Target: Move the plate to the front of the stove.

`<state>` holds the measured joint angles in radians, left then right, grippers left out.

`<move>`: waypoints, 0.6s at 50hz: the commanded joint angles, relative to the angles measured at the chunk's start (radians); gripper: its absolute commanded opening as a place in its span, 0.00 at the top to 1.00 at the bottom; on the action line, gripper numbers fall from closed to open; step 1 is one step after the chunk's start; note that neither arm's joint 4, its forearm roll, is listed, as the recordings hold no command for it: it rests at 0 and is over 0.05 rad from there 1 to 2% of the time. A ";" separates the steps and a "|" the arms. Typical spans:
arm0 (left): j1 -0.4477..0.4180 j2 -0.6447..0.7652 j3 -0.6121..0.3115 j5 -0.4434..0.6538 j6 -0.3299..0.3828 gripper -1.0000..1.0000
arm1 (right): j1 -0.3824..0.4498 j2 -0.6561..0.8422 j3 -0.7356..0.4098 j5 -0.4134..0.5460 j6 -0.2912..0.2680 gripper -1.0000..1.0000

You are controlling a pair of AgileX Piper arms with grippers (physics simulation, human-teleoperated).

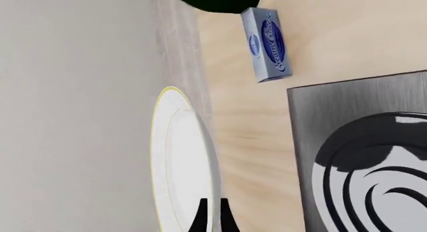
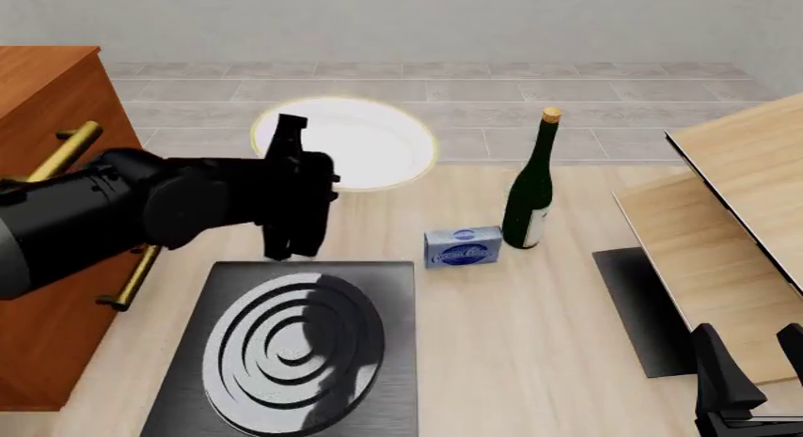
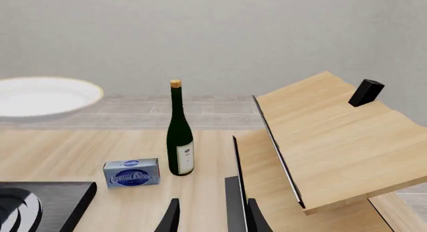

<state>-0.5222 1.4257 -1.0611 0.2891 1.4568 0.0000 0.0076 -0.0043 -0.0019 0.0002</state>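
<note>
The white plate (image 2: 357,141) with its thin gold rim hangs in the air over the table's far edge, beyond the stove (image 2: 301,343). My left gripper (image 2: 295,136) is shut on the plate's left rim. In the left wrist view the plate (image 1: 180,162) shows edge-on at the left gripper (image 1: 215,219), with the stove (image 1: 360,157) off to one side. The right wrist view shows the plate (image 3: 40,97) raised above table level. My right gripper (image 2: 753,381) rests open and empty at the near right; the right wrist view shows this gripper (image 3: 213,217) with its fingers apart.
A green wine bottle (image 2: 531,188) and a blue cream-cheese box (image 2: 464,246) stand right of the stove. A slanted wooden rack (image 2: 728,221) over a black mat (image 2: 634,305) fills the right side. A wooden cabinet (image 2: 51,174) borders the left.
</note>
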 commanded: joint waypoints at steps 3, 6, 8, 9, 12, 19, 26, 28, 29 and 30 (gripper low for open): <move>0.027 0.088 -0.063 0.001 -0.026 1.00 | 0.000 0.000 0.000 0.000 0.000 0.00; 0.037 0.107 -0.064 -0.012 -0.024 1.00 | 0.000 0.000 0.000 0.000 0.000 0.00; 0.039 0.117 -0.062 -0.020 -0.026 1.00 | 0.000 0.000 0.000 0.000 0.000 0.00; 0.041 0.123 -0.066 -0.021 -0.029 1.00 | 0.000 0.000 0.000 0.000 0.000 0.00; 0.052 0.139 -0.063 -0.037 -0.025 1.00 | 0.000 0.000 0.000 0.000 0.000 0.00; 0.065 0.177 -0.078 -0.046 -0.041 1.00 | 0.000 0.000 0.000 0.000 0.000 0.00; 0.075 0.211 -0.102 -0.048 -0.045 1.00 | 0.000 0.000 0.000 0.000 0.000 0.00; 0.076 0.226 -0.124 -0.039 -0.063 1.00 | 0.000 0.000 0.000 0.000 0.000 0.00; 0.081 0.233 -0.121 -0.047 -0.061 1.00 | 0.000 0.000 0.000 0.000 0.000 0.00; 0.084 0.240 -0.121 -0.052 -0.061 1.00 | 0.000 0.000 0.000 0.000 0.000 0.00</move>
<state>-0.4578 1.6129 -1.1473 0.2536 1.4086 -0.0001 0.0076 -0.0043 -0.0019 0.0003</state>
